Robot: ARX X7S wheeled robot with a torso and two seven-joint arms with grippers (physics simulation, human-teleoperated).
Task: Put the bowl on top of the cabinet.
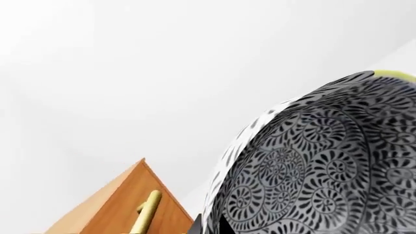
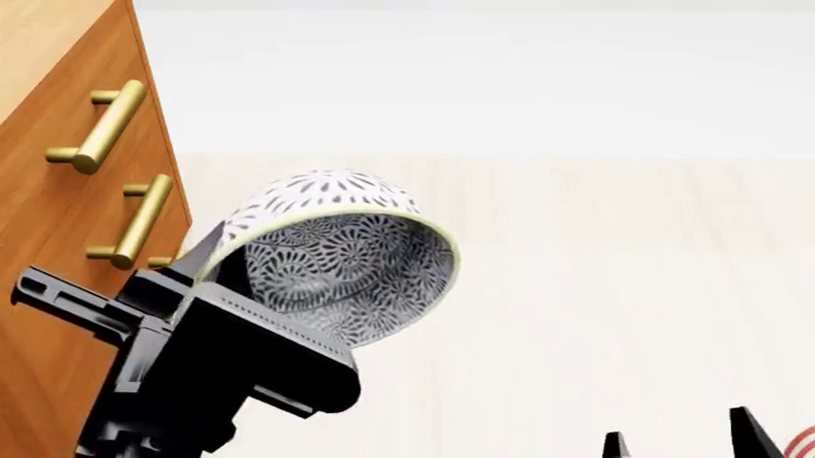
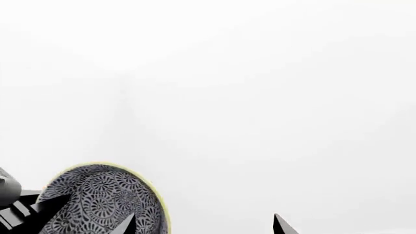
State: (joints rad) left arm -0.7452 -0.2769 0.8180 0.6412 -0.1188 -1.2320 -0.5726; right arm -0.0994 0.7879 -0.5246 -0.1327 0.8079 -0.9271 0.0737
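The bowl (image 2: 344,258), grey floral with a pale yellowish rim, hangs in the air tipped on its side, its mouth turned away from the cabinet (image 2: 52,229). My left gripper (image 2: 223,262) is shut on the bowl's rim, one fingertip (image 2: 204,250) outside the wall. The orange-brown cabinet stands just left of the bowl, and part of its top shows at the upper left corner of the head view. In the left wrist view the bowl (image 1: 325,161) fills the right side and a cabinet corner (image 1: 110,204) shows below. My right gripper (image 2: 681,441) is open and holds nothing; the bowl (image 3: 97,200) lies off to its side.
Brass bar handles (image 2: 109,124) stick out from the cabinet's drawer fronts close to the bowl. A sliver of a red-ringed plate (image 2: 803,441) shows at the bottom right corner. Pale wooden floor (image 2: 612,286) and a white wall lie beyond.
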